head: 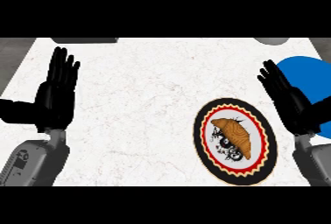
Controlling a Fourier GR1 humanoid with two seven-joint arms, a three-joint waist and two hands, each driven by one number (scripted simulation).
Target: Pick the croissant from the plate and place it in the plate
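Golden-brown and ridged, the croissant (234, 133) lies on a patterned plate (235, 174) at the right of the white marble counter (142, 109). Its crust is crossed by curved darker lines that mark its rolled layers, and it sits slanted, one tip towards the upper left of the plate's centre and its broader end towards the lower right. The plate has a black outer edge, a tan scalloped band, a red ring and a white middle with a black drawing, which the croissant partly covers. Nothing touches the croissant. The right hand (289, 99) shows just right of the plate, fingers straight and pointing up the view, open and holding nothing; it is apart from the plate's edge. Behind that hand a blue plate (309, 74) lies at the counter's right edge, partly hidden by the hand and its wrist. The left hand (57, 92) rests at the far left of the counter, well apart from both plates, fingers straight and upward, also open and empty. Grey forearms come in from the lower edge under each hand. Two grey shapes sit at the counter's top edge, too cropped to identify.
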